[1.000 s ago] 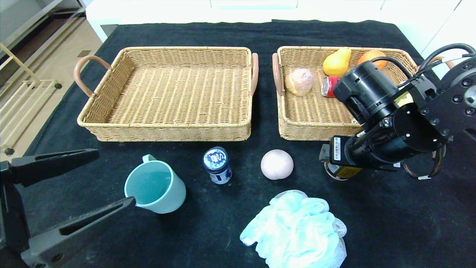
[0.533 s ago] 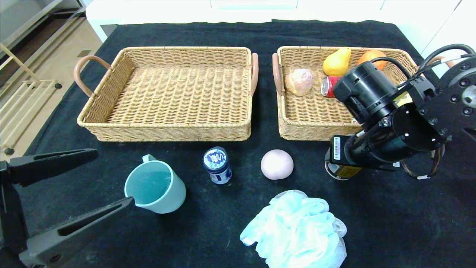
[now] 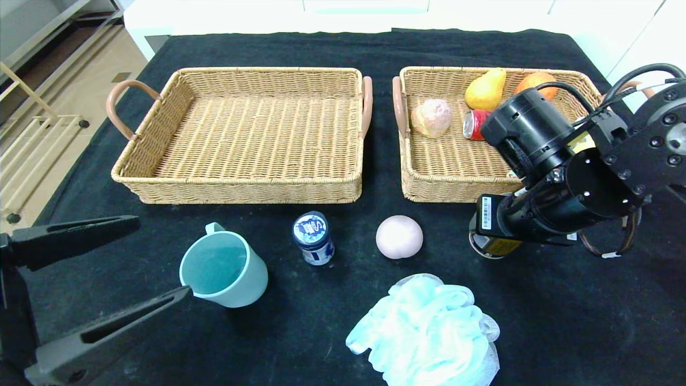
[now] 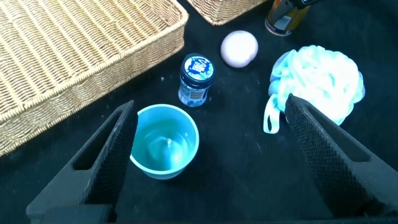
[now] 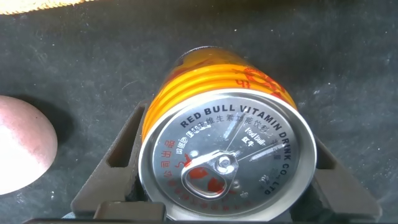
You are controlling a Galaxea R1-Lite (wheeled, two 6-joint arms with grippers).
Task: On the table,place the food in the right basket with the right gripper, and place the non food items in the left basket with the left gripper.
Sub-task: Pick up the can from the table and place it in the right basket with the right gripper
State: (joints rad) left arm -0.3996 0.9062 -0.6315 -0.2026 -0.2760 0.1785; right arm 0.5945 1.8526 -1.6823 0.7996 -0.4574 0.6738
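Your left wrist view looks down between two dark, spread fingers (image 4: 109, 155) at a light blue mug (image 4: 164, 140), which stands upright on the black cloth (image 4: 236, 180). Take the mug as your landmark: a small blue-lidded jar (image 4: 196, 79) stands just beyond it, a pale pink ball (image 4: 239, 48) lies past the jar, and a pale blue bath pouf (image 4: 317, 84) rests well to one side. The wicker basket (image 4: 74, 68) runs alongside the mug, apart from it.
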